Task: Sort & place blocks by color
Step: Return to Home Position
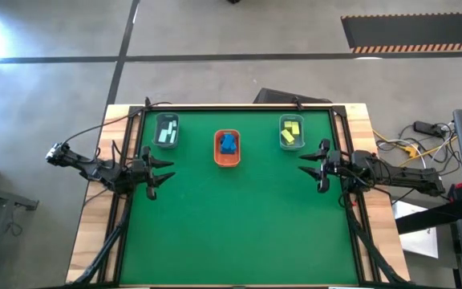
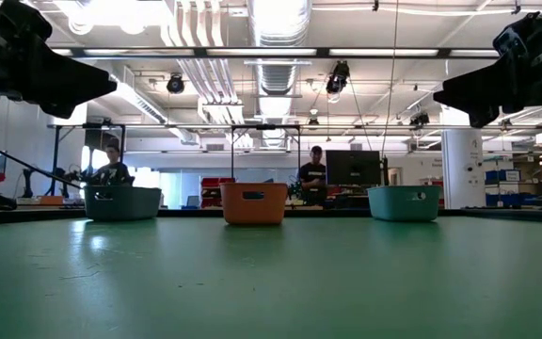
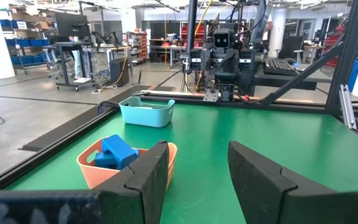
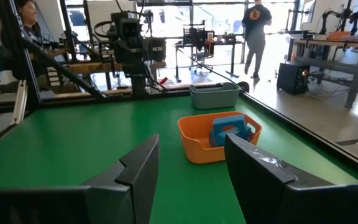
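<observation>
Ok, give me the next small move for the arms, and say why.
Probably just fold both arms back to rest. Mint blocks lie in the grey bin, blue blocks in the orange bin, yellow blocks in the green bin; none shows loose on the mat. Left gripper and right gripper are open and empty at the sides.

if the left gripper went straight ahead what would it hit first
Likely nothing close: the left gripper faces bare mat, then the right gripper opposite; the orange tray sits beside that line.
</observation>
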`<control>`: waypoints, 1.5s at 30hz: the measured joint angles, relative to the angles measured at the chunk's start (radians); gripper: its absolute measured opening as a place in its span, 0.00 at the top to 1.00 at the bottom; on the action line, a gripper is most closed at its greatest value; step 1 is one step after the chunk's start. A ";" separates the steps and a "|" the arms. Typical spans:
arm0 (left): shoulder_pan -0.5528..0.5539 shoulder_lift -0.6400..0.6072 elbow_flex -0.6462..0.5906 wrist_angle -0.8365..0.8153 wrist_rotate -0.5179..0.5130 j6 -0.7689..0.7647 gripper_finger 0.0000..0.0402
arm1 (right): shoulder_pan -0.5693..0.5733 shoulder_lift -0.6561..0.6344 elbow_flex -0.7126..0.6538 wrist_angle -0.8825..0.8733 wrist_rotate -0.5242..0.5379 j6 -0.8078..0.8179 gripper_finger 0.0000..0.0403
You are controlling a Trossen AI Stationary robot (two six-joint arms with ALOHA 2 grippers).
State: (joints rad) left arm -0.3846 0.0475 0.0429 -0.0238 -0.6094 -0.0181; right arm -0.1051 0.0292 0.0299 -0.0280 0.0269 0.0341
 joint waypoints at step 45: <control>0.000 0.004 0.000 0.000 0.000 0.000 0.63 | 0.000 0.000 -0.001 0.006 0.000 -0.063 0.58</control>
State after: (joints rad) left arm -0.3847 0.0517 0.0433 -0.0242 -0.6094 -0.0181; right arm -0.1051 0.0292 0.0288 -0.0219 0.0269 -0.0293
